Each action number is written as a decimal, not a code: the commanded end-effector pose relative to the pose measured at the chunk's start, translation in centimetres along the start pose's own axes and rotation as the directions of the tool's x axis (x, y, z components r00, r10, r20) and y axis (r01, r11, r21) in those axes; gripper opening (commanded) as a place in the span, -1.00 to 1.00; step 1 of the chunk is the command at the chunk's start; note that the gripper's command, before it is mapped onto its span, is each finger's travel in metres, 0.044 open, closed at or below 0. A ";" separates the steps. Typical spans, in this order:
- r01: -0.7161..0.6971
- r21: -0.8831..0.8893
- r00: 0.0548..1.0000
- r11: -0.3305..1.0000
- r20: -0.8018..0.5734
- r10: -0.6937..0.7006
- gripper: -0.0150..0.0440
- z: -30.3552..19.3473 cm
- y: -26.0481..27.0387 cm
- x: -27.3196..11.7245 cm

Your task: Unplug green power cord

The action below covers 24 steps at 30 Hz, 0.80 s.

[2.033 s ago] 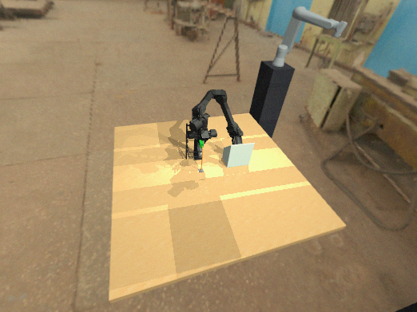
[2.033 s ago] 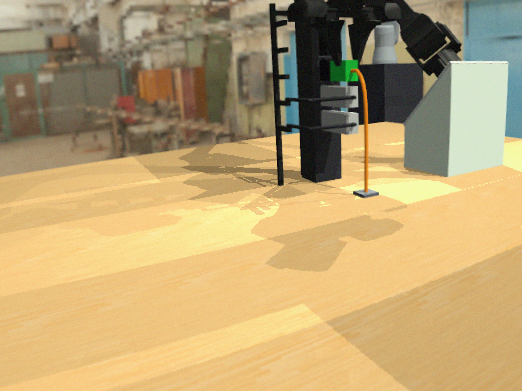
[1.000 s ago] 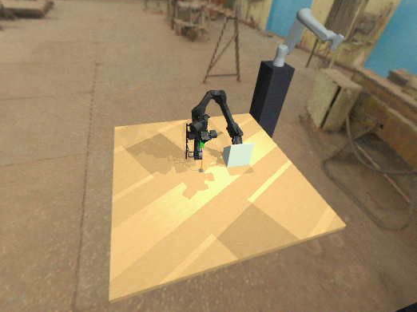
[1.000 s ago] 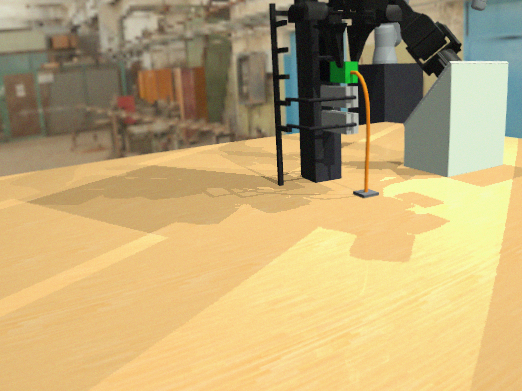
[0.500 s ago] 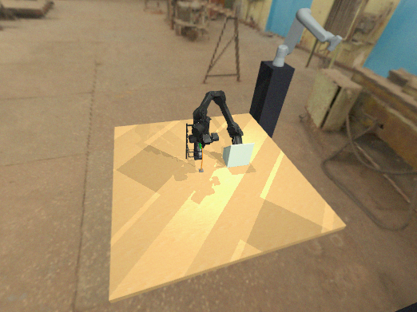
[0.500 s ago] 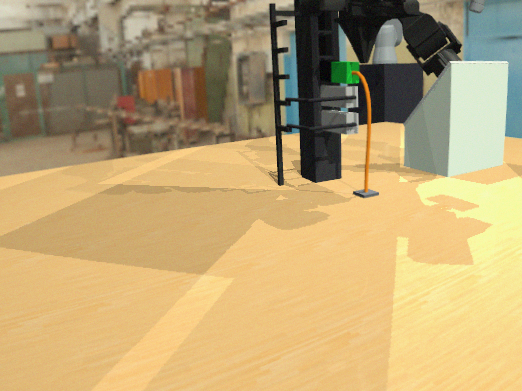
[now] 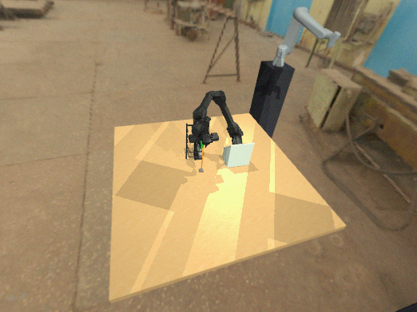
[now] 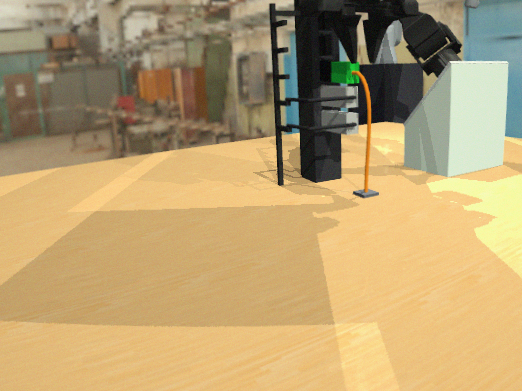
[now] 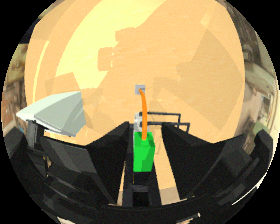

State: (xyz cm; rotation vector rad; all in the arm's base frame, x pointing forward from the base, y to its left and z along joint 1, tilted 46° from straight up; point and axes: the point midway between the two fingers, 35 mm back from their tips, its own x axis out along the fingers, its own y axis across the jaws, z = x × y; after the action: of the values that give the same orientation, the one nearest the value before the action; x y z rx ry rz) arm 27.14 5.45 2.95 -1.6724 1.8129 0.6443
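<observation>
Exterior view, far left: tan wooden table top [image 8: 200, 273], a big shadow patch across the mid-frame.

Moving right to centre-top, a thin black ladder-like rack [image 8: 276, 93] stands upright. Just beside it on the right is the tall black upright power strip [image 8: 315, 123], also vertical, w/ two grey plugs [image 8: 334, 107] stacked on its right face, low down.

Above those greys is the bright green block-shaped plug [image 8: 345, 72], sitting against the strip's right face in the upper-centre of the frame, not pulled clear.

The black parallel-jaw gripper [image 8: 361, 48] comes down from the top edge, its pointed fingers [image 8: 351, 33] either side of the plug's top. The jaws are slack and parted a bit wider than the plug, so no squeeze and nothing gripped. Can't tell if a finger brushes the green.

The thin orange cord [image 8: 367, 133] leaves the plug's right side, arcs over and drops straight down to a small flat grey anchor plate [image 8: 365, 193] on the table, just right of the strip's foot.

Far right, a pale blue-white wedge block [image 8: 465, 118] stands on the table, well apart from the cord.

In the wrist view the plug [image 9: 144, 153] is dead centre between the dark fingers, the cord [image 9: 144, 112] runs up-frame, and the wedge [image 9: 59, 116] is at left.
</observation>
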 end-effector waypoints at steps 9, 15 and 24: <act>0.002 0.003 1.000 1.000 0.000 -0.002 0.05 -0.3 0.0 -0.7; 0.002 0.003 1.000 1.000 0.000 -0.002 0.05 -1.2 0.0 -0.7; 0.002 0.002 1.000 1.000 -0.001 -0.002 0.05 -2.6 0.0 -0.7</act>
State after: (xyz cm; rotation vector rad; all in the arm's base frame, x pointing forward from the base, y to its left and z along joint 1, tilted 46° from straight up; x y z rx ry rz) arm 27.05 4.59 4.87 -1.6655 1.8107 0.6402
